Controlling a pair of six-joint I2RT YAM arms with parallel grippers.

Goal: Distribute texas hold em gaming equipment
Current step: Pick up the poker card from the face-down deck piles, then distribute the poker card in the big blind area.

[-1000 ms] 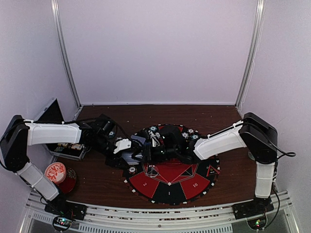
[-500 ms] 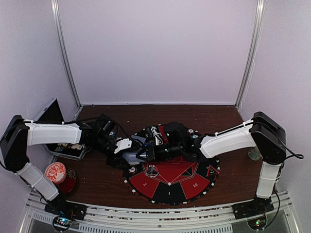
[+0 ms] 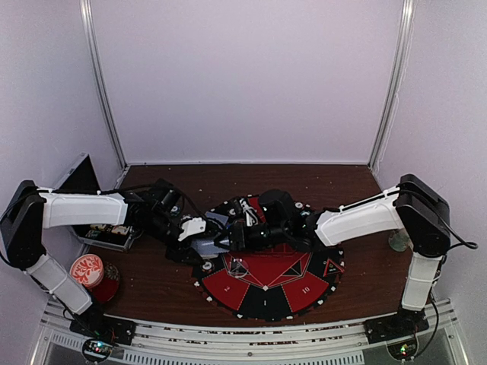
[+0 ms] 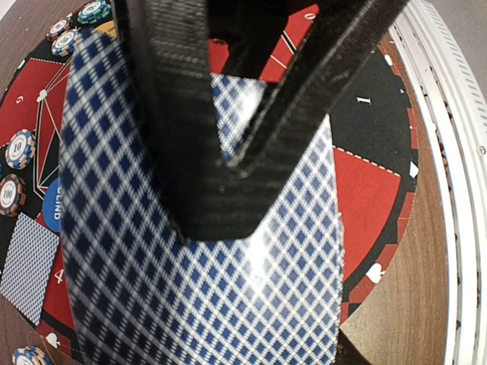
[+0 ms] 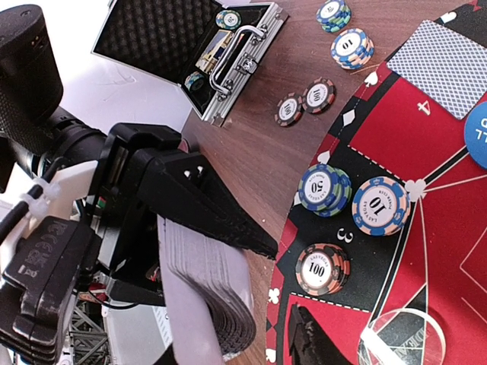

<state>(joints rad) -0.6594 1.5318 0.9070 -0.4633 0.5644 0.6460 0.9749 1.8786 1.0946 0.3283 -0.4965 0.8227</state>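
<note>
Left gripper [image 4: 228, 179] jaws clench the blue-diamond-backed deck [image 4: 198, 296], long axis pointing right; right gripper [image 5: 350, 342] jaws' state cannot be told.

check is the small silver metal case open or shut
Open: the silver metal case has its foam-lined lid raised, chips visible inside.

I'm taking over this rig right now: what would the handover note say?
Left gripper: shut on the deck of cards, near the left edge of the mat.
Right gripper: at the deck; open or shut unclear.
Done: one face-down card, the blue button and chip stacks lie on the mat.
Left, probably: loose chips on the table by the open case, and dealing the deck.
</note>
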